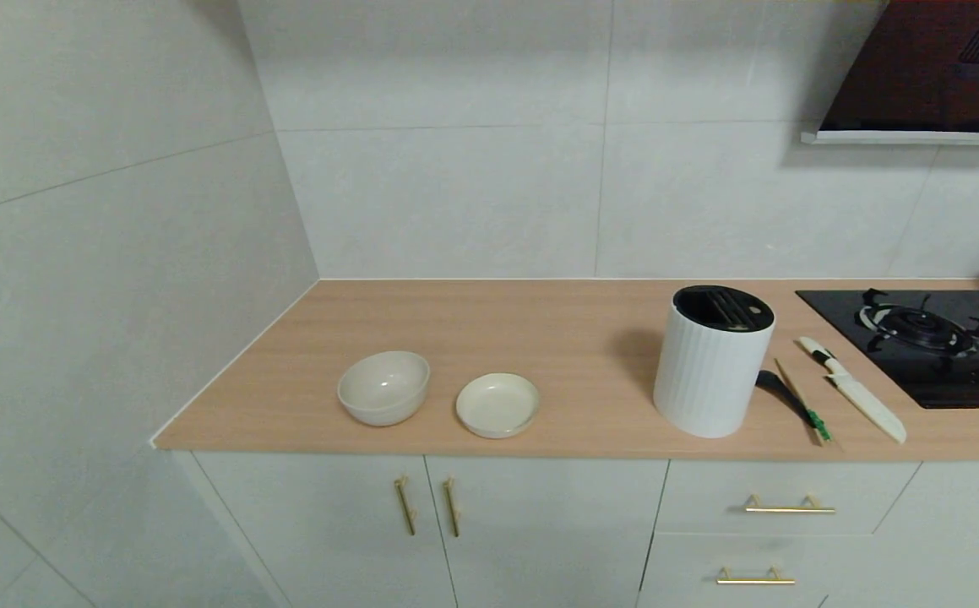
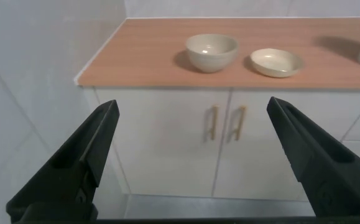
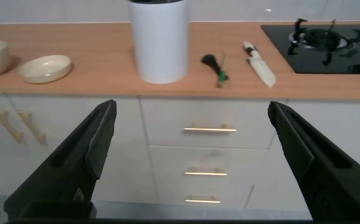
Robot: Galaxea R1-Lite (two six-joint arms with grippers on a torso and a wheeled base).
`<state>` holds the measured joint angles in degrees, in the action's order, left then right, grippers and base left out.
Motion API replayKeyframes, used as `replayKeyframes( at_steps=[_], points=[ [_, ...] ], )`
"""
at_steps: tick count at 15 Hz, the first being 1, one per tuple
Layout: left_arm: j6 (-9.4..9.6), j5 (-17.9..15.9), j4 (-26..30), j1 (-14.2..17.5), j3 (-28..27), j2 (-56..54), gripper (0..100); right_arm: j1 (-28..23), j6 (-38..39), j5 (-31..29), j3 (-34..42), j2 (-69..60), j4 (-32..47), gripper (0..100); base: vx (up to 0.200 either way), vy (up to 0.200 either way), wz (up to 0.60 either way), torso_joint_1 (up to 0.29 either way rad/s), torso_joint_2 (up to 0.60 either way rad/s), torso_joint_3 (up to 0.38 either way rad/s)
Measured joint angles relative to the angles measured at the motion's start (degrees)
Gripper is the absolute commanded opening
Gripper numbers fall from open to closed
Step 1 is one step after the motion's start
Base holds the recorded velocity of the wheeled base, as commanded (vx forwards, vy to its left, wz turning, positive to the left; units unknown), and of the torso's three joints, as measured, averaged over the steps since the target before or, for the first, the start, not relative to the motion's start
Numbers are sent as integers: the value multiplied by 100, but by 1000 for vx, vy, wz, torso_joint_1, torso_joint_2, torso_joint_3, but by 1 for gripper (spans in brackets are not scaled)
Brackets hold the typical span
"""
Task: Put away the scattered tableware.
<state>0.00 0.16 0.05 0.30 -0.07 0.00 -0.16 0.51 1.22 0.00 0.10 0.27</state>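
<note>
While left pincer (image 2: 192, 106) and right pincer (image 3: 192, 106) gape, bowl (image 2: 211, 51), knife (image 3: 258, 64) lie well beyond — untouched.

— What kind of room is it?
— A kitchen corner. Pale tiled walls (image 1: 455, 169) stand on the far side and the left, with a wooden countertop (image 1: 540, 329) running along them.
— And below?
— White cabinet doors (image 1: 329, 523) with brass handles (image 1: 405, 505), and drawers (image 1: 789, 485) to the right. A black gas hob (image 1: 920, 338) sits far right, under a dark range hood (image 1: 937, 67).

Home kitchen. Wood countertop (image 1: 557, 338) w/ gas hob (image 1: 920, 338) at right, extractor hood (image 1: 937, 76) above it. Tiled walls (image 1: 455, 169) behind; white cabinets (image 1: 540, 523) w/ brass handles (image 1: 790, 507) below.
</note>
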Motion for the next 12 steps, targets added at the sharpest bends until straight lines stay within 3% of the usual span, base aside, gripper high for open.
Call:
replayKeyframes(
  at_steps=[10,12],
  points=[
    [0,-2,-5,0,5,0,100,0,2,-2,0,0,-2,100,0,200,0,1,2,4],
    [2,0,-5,0,0,0,100,-2,-5,0,0,0,-2,100,0,0,0,0,0,0]
  ],
)
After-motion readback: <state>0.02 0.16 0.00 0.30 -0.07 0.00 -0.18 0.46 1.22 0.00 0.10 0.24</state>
